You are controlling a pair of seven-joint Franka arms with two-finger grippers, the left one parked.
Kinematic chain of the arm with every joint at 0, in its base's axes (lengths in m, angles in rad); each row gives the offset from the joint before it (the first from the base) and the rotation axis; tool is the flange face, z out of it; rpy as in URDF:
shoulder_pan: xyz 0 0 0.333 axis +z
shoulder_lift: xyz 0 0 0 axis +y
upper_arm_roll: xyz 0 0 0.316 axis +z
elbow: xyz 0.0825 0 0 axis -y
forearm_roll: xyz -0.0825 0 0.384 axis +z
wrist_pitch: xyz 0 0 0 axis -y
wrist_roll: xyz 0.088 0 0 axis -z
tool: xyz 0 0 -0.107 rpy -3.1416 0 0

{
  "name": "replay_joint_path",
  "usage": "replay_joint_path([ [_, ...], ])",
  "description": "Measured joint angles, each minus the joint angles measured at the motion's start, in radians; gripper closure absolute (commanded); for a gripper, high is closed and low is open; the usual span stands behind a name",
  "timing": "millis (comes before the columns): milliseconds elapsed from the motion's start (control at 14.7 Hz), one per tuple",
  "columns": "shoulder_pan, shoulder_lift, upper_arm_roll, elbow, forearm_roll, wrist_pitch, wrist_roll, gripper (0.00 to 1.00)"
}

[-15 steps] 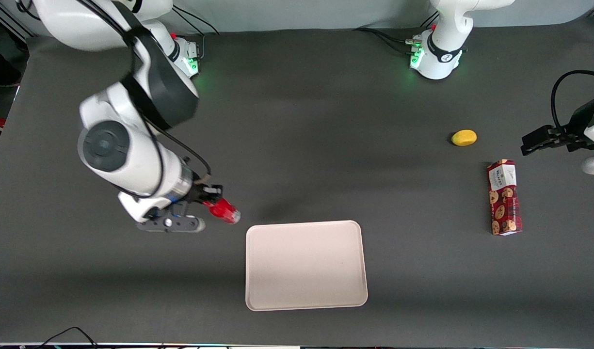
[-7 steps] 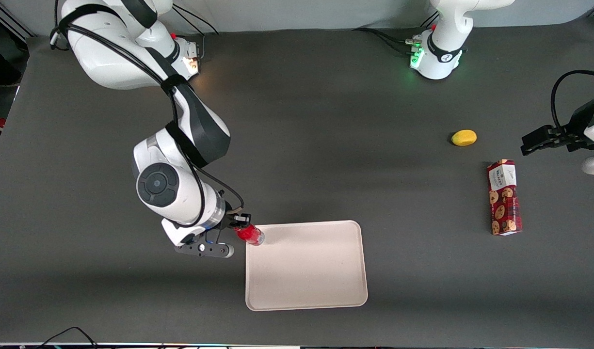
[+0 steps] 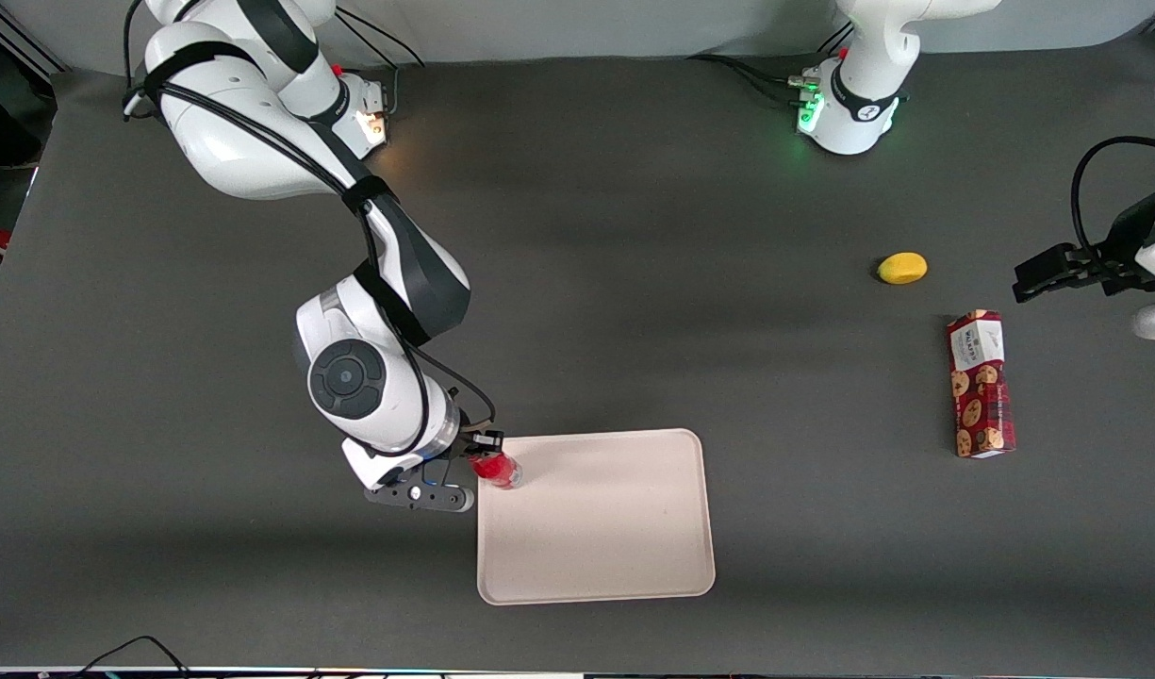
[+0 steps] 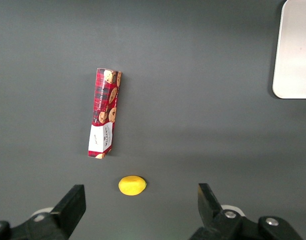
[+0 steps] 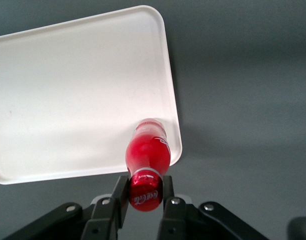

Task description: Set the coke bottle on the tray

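My right gripper (image 3: 487, 455) is shut on the cap of the coke bottle (image 3: 497, 469), a small glossy red bottle with a clear base. It holds the bottle over the corner of the cream-white tray (image 3: 624, 538) nearest the working arm's base. In the right wrist view the fingers (image 5: 121, 192) clamp the red cap, and the coke bottle (image 5: 148, 152) hangs with its base over the tray (image 5: 68, 90) corner. I cannot tell whether the base touches the tray. The tray's edge also shows in the left wrist view (image 4: 295, 50).
A red cookie-patterned box (image 3: 981, 384) lies toward the parked arm's end of the table, with a yellow lemon-like fruit (image 3: 902, 268) beside it, farther from the front camera. Both show in the left wrist view: the box (image 4: 104, 112) and the fruit (image 4: 132, 185).
My gripper has carried the coke bottle from the bare table toward the parked arm's end and nearer the front camera, to above the tray's corner. The bottle hangs closer to the tray.
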State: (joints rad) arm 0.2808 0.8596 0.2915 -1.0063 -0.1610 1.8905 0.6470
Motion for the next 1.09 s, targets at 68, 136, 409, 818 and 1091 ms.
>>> replay_joint_path([
  [68,0.0,0.0,0.0,0.001,0.0,0.001,0.001,0.0],
  [136,0.0,0.0,0.0,0.003,0.0,0.004,0.001,0.0],
  [409,0.0,-0.001,0.0,0.016,0.0,0.011,0.002,0.0],
  [818,-0.029,-0.131,0.001,0.067,-0.001,-0.195,-0.05,0.0],
  [1091,-0.132,-0.326,0.004,0.038,-0.001,-0.44,-0.191,0.0],
])
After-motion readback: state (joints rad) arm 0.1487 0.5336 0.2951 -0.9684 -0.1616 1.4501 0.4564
